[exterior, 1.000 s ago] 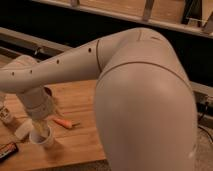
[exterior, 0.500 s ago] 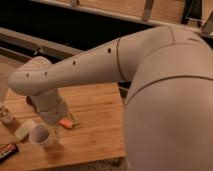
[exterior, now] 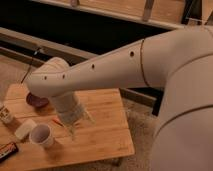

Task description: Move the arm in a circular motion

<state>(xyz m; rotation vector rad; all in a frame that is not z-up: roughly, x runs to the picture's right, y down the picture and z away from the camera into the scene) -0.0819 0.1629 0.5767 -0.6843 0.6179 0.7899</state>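
Note:
The cream-white arm [exterior: 125,70] reaches from the right across the view, with small dark holes along its forearm. Its elbow bends at the left and a ribbed wrist [exterior: 67,107] points down over the wooden table [exterior: 105,130]. The translucent gripper [exterior: 76,125] hangs just above the table top, to the right of a white cup [exterior: 41,135]. Nothing shows held in it.
On the table lie a white cup, a white block [exterior: 24,128], a small orange object [exterior: 57,121], a dark red round thing [exterior: 36,100], a small container [exterior: 5,114] at the left edge and a dark bar [exterior: 7,149]. A dark ledge runs behind.
The arm has swung to the right and the big shoulder segment has shifted right out of the middle. The gripper moved from over the cup to its right side.

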